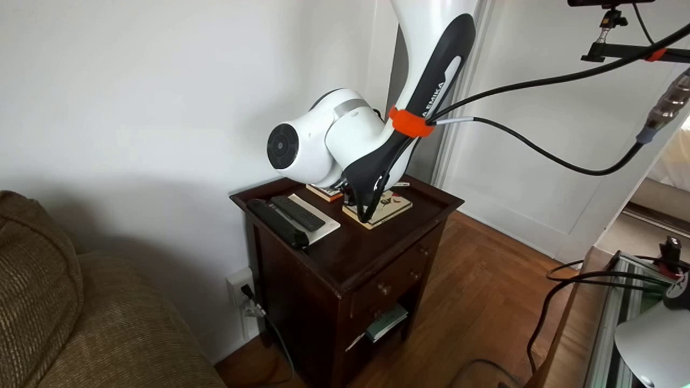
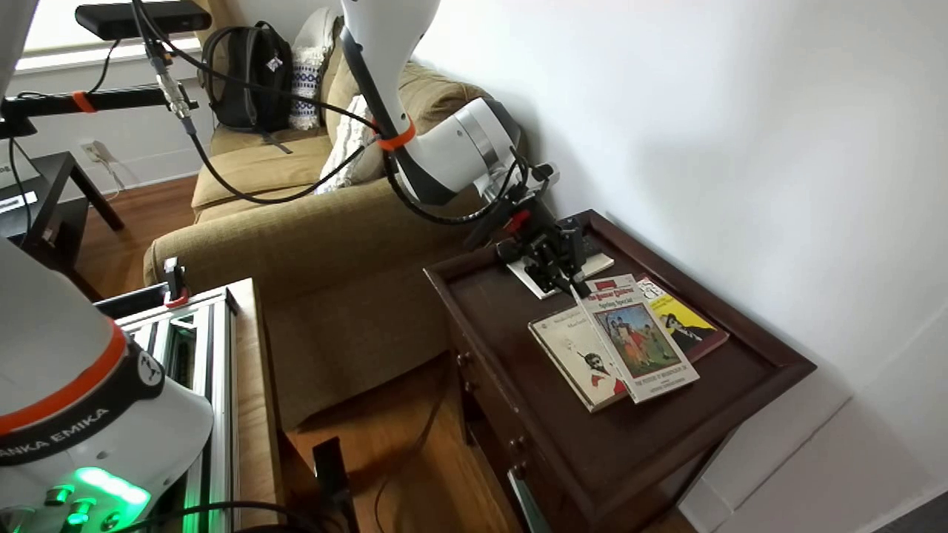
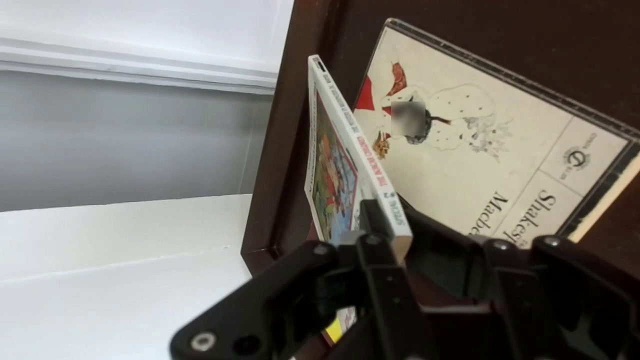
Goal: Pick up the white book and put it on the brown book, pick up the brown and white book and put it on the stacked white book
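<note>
At the wrist view's centre, the brown and white book (image 3: 342,165) is tilted, pinched at one end by the gripper (image 3: 395,222). Through release at that slant, the white book (image 3: 470,142), upper right, might be missed or knocked askew.

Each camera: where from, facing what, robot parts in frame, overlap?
An exterior view, high near the couch: faces down on nightstand; arm, part of base.
An exterior view, high near the base: faces down on nightstand, couch beyond; base, arm, gripper.
Wrist view, on the wrist: faces the brown and white book; gripper only.
Both exterior views share nightstand, couch, arm, base.
</note>
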Controlling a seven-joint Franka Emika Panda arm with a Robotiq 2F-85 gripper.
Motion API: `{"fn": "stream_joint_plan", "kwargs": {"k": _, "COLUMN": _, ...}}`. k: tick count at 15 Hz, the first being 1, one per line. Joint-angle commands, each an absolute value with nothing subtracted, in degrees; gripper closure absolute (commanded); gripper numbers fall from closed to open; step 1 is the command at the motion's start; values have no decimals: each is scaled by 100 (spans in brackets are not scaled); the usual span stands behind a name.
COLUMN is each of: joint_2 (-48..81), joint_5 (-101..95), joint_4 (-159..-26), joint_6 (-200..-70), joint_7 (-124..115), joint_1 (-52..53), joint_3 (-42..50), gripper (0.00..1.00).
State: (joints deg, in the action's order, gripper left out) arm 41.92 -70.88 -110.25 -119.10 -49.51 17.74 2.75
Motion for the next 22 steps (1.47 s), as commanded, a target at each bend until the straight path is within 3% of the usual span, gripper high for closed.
{"fn": "stream_joint_plan", "kwargs": {"k": 1, "joint_2": 4367, "joint_5": -7515, "joint_4": -10840, "joint_6": -11558, "joint_7": -5151, "joint_1": 1690, "joint_3": 138, "gripper": 96}}
{"fn": "stream_joint_plan", "kwargs": {"k": 22, "joint_2": 4374, "joint_5": -8225, "joint_4": -10800, "joint_6": -10315, "joint_7": -5158, "joint_1": 1534, "joint_3": -292, "gripper": 96}}
